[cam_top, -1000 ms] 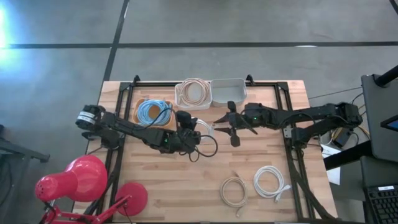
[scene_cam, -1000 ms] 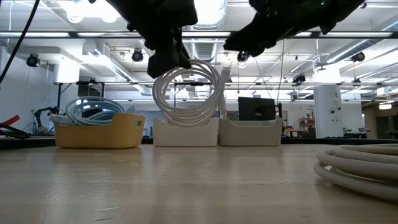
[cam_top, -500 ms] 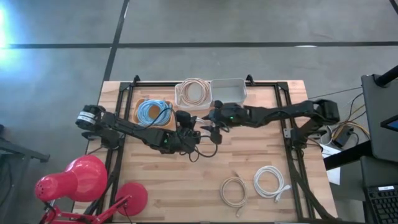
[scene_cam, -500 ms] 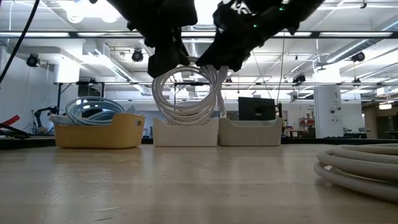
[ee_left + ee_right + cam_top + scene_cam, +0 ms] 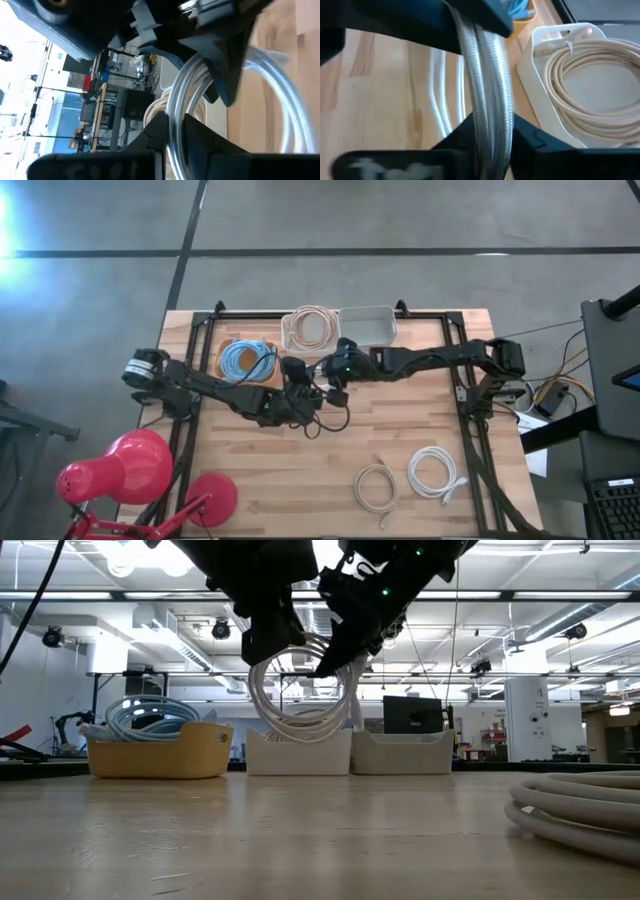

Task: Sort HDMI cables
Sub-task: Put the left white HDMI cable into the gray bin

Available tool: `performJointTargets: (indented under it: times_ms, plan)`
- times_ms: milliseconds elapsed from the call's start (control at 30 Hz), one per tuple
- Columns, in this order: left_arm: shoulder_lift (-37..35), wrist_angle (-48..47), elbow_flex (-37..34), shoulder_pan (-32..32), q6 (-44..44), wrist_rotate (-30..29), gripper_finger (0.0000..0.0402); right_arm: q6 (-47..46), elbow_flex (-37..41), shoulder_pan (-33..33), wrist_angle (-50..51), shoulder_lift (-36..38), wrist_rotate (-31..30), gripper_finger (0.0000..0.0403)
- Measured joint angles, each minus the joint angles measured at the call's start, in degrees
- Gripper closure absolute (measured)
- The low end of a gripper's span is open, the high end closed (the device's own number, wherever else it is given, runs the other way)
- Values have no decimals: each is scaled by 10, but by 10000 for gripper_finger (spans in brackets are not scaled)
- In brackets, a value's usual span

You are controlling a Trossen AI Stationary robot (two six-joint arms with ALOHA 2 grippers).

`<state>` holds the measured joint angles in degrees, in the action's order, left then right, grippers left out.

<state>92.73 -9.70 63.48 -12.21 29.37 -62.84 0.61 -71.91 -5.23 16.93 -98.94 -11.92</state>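
inspector: state of the left pincer [image 5: 300,385]?

assistant: it is over the middle of the tabletop [image 5: 400,450], clamped on a white hdmi cable coil [image 5: 300,690] that hangs clear of the wood; in the left wrist view the strands pass between its dark fingers [image 5: 160,130]

inspector: and the right pincer [image 5: 335,385]?

assistant: reaching across from the right side, it meets the same white coil; in the right wrist view the strands run between its two fingers [image 5: 525,137], which close on them. so both pincers grip one coil, just beside each other

inspector: where do the other cables lie?

assistant: light blue coils [image 5: 245,360] sit in a tan-yellow bin [image 5: 155,755] at the back left. a beige coil [image 5: 313,328] lies in a white bin [image 5: 288,340] next to it, and a second white bin [image 5: 385,320] stands touching that one on its right; from the high view i see no coil in it. toward the front right of the tabletop, a beige coil [image 5: 376,487] and a white coil [image 5: 433,472] lie flat side by side, close but apart

inspector: anything else on record?

assistant: a red desk lamp [image 5: 130,475] stands at the front left corner, its base on the tabletop edge. the low view shows the held coil hanging in front of the white bins, well above the surface
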Motion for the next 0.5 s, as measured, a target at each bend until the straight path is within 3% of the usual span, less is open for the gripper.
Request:
performJointTargets:
  times_ms: [100,267,500]
  plan:
    - [0,3,0,0,-12,4,362,2,-7,0,23,6,0,377]
    - [0,3,0,0,-32,4,347,6,-9,0,43,14,0,373]
    - [0,-1,0,0,-70,-2,282,7,-8,-3,91,29,-5,374]
